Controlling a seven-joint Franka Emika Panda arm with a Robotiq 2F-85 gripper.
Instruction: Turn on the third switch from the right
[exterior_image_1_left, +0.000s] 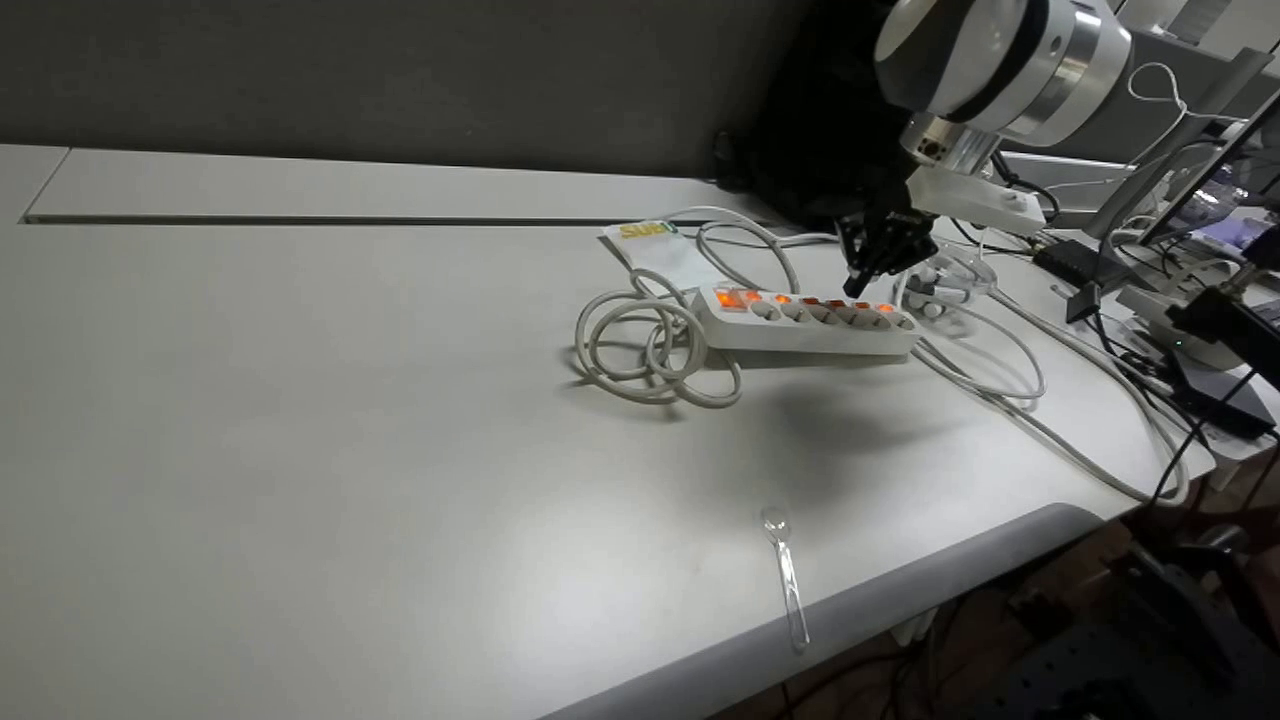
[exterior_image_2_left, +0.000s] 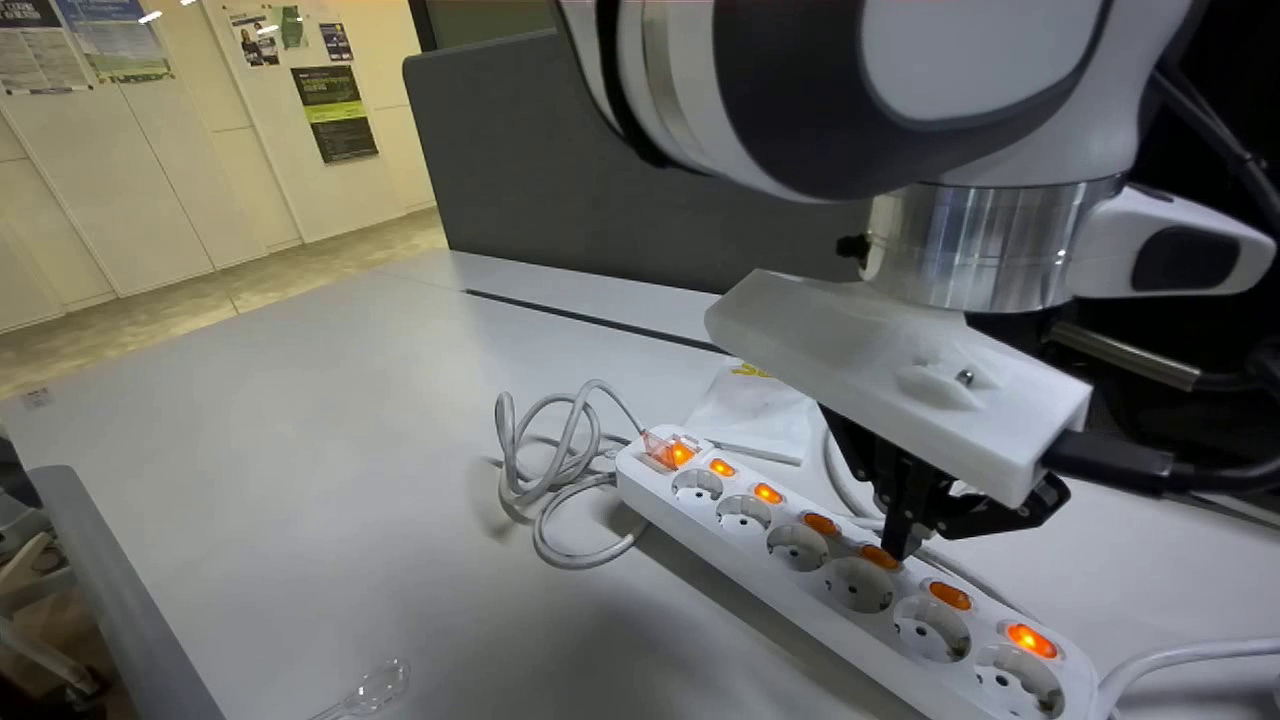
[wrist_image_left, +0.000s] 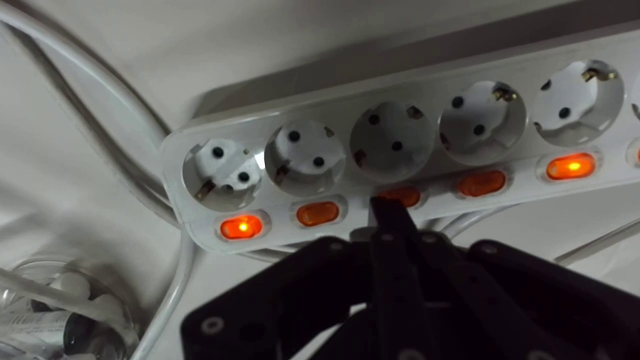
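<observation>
In an exterior view, the strip lies on the table, with a coil at its nine o'clock, a packet at ten and a clear spoon at six. The arm stands at one o'clock, and the tip of its gripper hangs at the strip's switch side.

In an exterior view, the third switch from the right is dull orange, the gripper's tip at its three o'clock. The end switch, toward four o'clock, glows.

In the wrist view, the gripper points up from six o'clock, jaws together. Its tip covers the third switch's eight o'clock end; whether they touch, I cannot tell. The nine o'clock neighbour is dull too.
</observation>
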